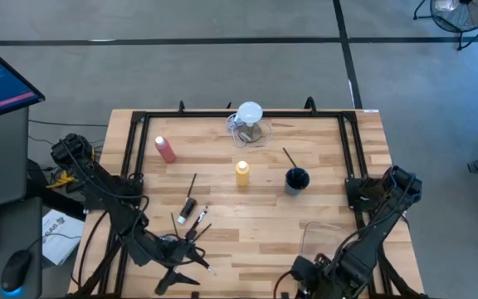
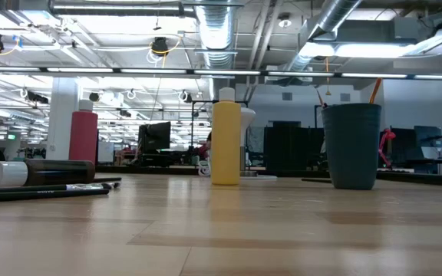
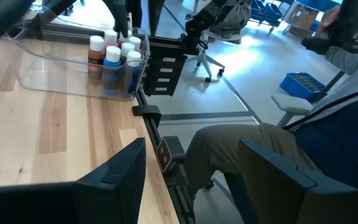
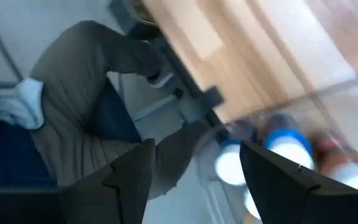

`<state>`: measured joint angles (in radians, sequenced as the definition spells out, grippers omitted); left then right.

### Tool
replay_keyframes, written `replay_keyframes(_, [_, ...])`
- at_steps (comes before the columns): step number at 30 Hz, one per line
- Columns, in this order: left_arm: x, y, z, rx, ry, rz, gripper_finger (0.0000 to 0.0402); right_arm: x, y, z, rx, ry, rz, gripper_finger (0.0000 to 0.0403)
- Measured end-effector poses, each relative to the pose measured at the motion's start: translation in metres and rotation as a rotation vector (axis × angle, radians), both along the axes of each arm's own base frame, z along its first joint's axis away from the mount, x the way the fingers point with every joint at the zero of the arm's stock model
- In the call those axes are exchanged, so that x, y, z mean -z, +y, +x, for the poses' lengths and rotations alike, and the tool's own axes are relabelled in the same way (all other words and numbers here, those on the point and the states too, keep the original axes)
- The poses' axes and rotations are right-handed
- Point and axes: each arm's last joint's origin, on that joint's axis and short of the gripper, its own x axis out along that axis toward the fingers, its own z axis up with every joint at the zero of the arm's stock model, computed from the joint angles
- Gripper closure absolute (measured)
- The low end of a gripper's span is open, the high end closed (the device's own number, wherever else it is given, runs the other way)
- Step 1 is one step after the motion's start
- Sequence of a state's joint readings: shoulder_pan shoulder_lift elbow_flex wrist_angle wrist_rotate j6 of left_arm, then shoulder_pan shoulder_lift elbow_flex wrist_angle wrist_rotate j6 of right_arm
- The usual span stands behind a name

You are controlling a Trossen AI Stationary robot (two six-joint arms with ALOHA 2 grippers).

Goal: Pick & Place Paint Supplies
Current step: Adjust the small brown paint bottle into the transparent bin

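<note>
Two grippers [image 3: 191,168] [image 4: 194,168] gape, holding nothing; yellow bottle [image 2: 226,138] stands upright, white-capped.

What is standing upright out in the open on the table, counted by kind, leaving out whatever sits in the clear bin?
Squeeze bottles: 2, a pink-red bottle and a yellow bottle
Dark cup: 1
Small lamp with a white top: 1
Total: 4
</note>
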<state>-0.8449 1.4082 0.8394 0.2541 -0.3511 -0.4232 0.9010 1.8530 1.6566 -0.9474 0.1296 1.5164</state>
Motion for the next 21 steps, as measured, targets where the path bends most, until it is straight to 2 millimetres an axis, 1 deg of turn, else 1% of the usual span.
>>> replay_keyframes(4, [-0.002,0.007,0.006,-0.029,-0.006,-0.007,0.0188,0.004,-0.014,0.000,0.098,0.113,-0.052,0.0181])
replay_keyframes(7, [-0.010,0.018,0.011,-0.062,-0.025,-0.029,0.0188,0.007,-0.029,-0.003,0.173,0.241,-0.118,0.0204])
replay_keyframes(10, [-0.018,0.030,0.016,-0.115,-0.055,-0.049,0.0188,0.008,-0.038,-0.006,0.196,0.345,-0.151,0.0246])
replay_keyframes(13, [-0.024,0.040,0.020,-0.159,-0.072,-0.068,0.0188,0.008,-0.044,-0.003,0.187,0.368,-0.172,0.0301])
replay_keyframes(15, [-0.024,0.042,0.021,-0.172,-0.073,-0.064,0.0188,0.007,-0.049,-0.002,0.186,0.386,-0.179,0.0341])
replay_keyframes(17, [-0.023,0.039,0.020,-0.152,-0.069,-0.065,0.0188,0.005,-0.054,-0.003,0.196,0.415,-0.184,0.0381])
replay_keyframes(19, [-0.022,0.035,0.017,-0.121,-0.061,-0.064,0.0188,0.005,-0.058,-0.003,0.209,0.445,-0.201,0.0394])
replay_keyframes(21, [-0.022,0.031,0.014,-0.097,-0.061,-0.068,0.0188,0.005,-0.060,-0.006,0.230,0.484,-0.221,0.0389])
